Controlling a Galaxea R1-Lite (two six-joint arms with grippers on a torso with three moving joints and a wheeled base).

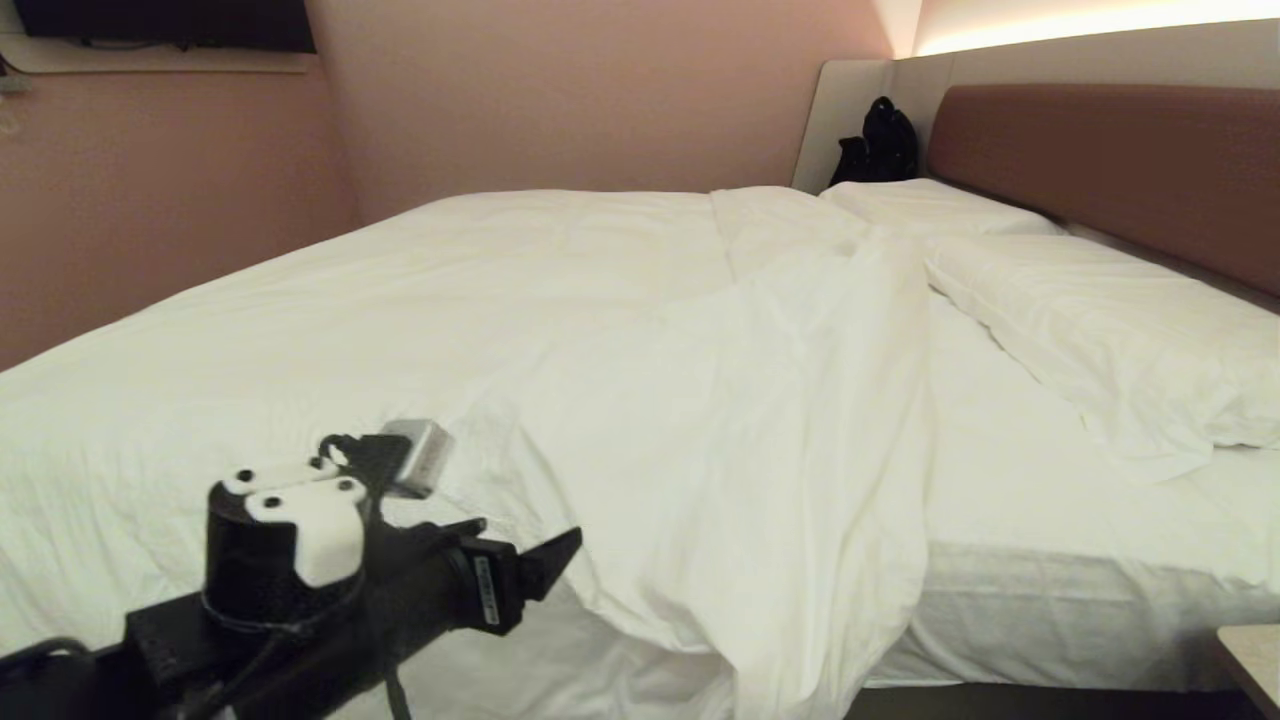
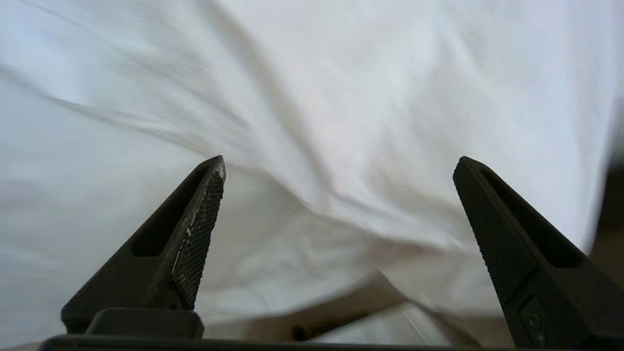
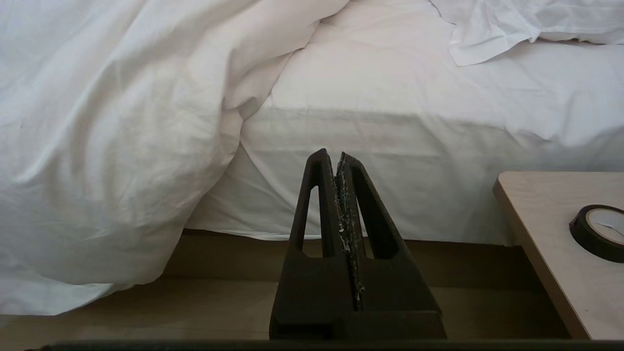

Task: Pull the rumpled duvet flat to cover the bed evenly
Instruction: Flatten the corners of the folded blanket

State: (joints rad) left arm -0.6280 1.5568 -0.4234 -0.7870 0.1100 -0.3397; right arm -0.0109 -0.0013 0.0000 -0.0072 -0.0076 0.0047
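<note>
White duvet (image 1: 620,400) drapes the bed (image 1: 1050,600) edge; left hand (image 2: 339,168) at 7 o'clock, fingers apart, empty. Right hand (image 3: 339,158) pressed together. No legible writing.

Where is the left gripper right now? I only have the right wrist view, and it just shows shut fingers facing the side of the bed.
Observer: The left gripper is low at the near edge of the bed, beside the hanging fold of the duvet.
Operator: Is it holding the duvet?
Observer: No. In the left wrist view its fingers stand wide apart with nothing between them.
Operator: Does the duvet reach the pillows?
Observer: Not evenly. The head view shows bare sheet between the duvet's edge and the near pillow.
</note>
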